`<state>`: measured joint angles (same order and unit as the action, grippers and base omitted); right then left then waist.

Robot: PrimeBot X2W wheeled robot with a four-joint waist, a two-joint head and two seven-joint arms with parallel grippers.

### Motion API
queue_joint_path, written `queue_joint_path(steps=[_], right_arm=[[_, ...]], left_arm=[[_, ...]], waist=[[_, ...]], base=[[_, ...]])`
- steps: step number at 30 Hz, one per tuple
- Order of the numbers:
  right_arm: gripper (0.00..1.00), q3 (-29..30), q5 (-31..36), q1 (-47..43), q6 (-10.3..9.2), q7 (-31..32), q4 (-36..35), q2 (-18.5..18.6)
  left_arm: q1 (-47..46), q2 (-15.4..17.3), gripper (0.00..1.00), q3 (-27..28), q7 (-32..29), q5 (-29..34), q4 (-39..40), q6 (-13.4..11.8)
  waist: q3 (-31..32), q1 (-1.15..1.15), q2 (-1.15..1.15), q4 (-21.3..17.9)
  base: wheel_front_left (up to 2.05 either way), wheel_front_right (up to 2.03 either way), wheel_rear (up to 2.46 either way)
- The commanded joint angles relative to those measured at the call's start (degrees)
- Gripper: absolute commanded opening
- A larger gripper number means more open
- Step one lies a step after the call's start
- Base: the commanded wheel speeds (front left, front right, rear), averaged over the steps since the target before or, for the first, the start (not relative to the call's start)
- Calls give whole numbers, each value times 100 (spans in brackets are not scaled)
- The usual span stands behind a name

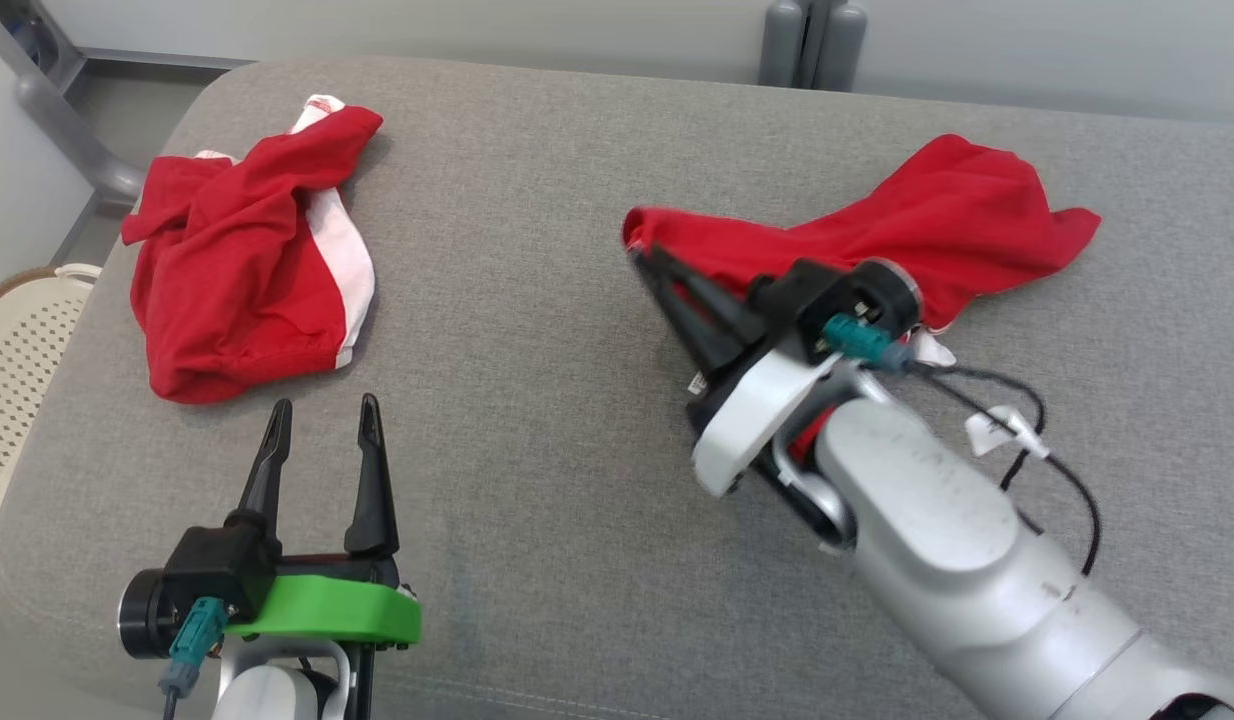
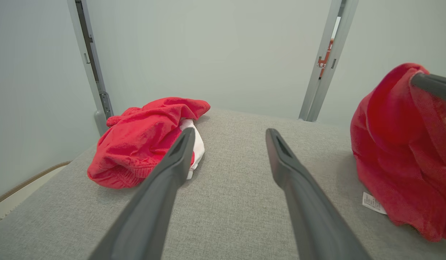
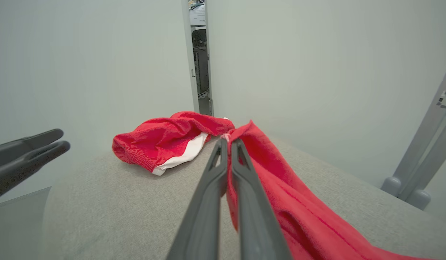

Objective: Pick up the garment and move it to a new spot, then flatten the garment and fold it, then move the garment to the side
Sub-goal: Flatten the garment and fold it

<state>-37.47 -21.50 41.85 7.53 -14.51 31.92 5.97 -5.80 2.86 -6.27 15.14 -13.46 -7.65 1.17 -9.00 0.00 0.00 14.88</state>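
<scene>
Pinch grip on a cloth edge: right gripper (image 1: pixel 642 252) had its jaws clamped together on a corner of the plain red garment (image 1: pixel 937 215), probably so the piece could be lifted or dragged to a fresh spot on the grey pad (image 1: pixel 537 420). Held corner sat right at the fingertips, raised off the pad; the rest trailed back toward the pad's far right. Meanwhile left gripper (image 1: pixel 324 412) hovered empty, jaws apart, near a second red-and-white garment (image 1: pixel 247 270).
</scene>
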Motion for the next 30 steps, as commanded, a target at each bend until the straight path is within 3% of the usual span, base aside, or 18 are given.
queue_joint_path(steps=[1, 13, 14, 15, 16, 23, 30], right_arm=[[0, -231, -44, -163, -8, 32, -2, -58], [0, -1942, -587, -915, -7, -11, 184, -305], [12, -2012, -634, -946, -7, -17, 182, -303], [33, -2071, -672, -967, -7, -22, 181, -300], [100, -2120, -707, -966, -7, -28, 175, -301], [100, -1756, -658, -685, -8, -70, 295, -292], [100, -683, -404, -771, -8, -68, -75, 395]], left_arm=[[71, 6, 100, 17, 2, -13, 40, -14], [-40, 7, 100, -61, 1, -126, 47, -99], [-40, 7, 100, -64, 2, -132, 44, -109], [-35, 7, 100, -62, 2, -137, 40, -117], [-25, 7, 100, -52, 2, -139, 37, -127], [76, 7, 100, 42, 2, -70, 19, -76], [182, 7, 100, 166, 2, -17, 21, -37]], waist=[[-20, 0, 0, 79], [-115, 0, 0, 320], [-109, 0, 0, 315], [-100, 0, 0, 301], [-86, 0, 0, 282], [87, 0, 0, 79], [260, 0, 0, -126]], base=[[0, 0, 0], [0, 0, 0], [0, 0, 0], [0, 0, 0], [0, 0, 0], [0, 0, 0], [0, 0, 0]])
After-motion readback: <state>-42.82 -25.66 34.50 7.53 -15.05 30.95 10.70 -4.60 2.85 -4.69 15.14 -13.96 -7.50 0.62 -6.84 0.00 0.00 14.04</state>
